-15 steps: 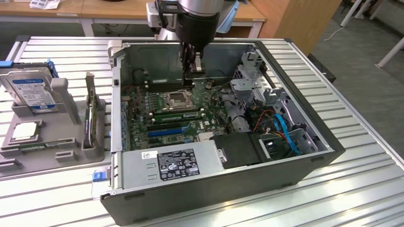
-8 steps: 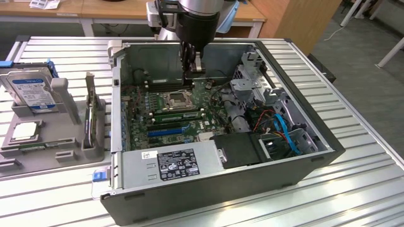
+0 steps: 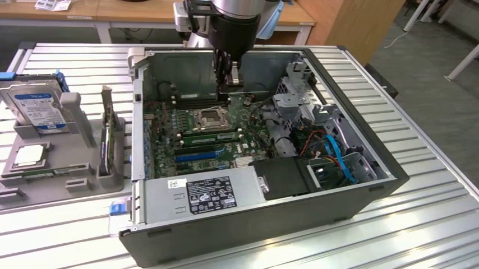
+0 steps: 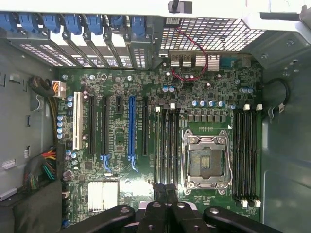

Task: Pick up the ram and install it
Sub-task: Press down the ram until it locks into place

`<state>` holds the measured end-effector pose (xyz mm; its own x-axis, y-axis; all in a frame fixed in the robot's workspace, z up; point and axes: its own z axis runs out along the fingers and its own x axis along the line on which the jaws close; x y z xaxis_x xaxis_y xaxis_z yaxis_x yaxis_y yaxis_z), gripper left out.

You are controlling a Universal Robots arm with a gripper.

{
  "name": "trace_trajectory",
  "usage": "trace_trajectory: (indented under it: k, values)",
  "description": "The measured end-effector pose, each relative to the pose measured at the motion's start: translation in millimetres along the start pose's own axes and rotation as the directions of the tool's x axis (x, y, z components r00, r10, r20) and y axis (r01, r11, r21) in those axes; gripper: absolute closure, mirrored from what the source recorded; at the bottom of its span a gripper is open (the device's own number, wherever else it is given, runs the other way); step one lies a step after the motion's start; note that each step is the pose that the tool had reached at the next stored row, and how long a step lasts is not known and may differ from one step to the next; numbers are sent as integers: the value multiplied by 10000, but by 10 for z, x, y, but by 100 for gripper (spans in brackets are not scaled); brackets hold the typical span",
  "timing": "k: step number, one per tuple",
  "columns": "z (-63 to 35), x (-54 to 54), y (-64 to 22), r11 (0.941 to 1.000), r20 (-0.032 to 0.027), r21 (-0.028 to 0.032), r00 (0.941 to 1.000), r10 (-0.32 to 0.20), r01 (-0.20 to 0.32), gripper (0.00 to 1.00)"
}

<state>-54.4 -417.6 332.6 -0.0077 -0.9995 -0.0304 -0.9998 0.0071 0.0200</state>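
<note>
1. Pincer [image 3: 230,78] clenched, empty, hanging inside the open case [image 3: 359,185] above the motherboard [image 4: 146,160].
2. Ram [image 3: 45,171] appears to lie on the grey tray [image 3: 22,196], worktop left.
3. Risk: descending could strike the socket [image 4: 206,162].

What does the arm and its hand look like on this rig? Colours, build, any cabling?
The arm is a silver-grey metal cylinder ending in a black wrist section. Below it, the hand is black and slim, a narrow vertical body with metal joints. In the wrist view the hand shows matte black linkage bars with round pivot caps and two black fingers pressed together. No cables are visible on it.
</note>
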Motion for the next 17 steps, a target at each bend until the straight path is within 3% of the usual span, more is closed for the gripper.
trace_trajectory:
  k: [3,9,17]
  values:
    - [0,0,0,9999,4,4,9999,156,-156,90]
    - [1,0,0,9952,21,28,9952,975,-975,90]
    - [4,0,0,9786,48,58,9786,2057,-2058,90]
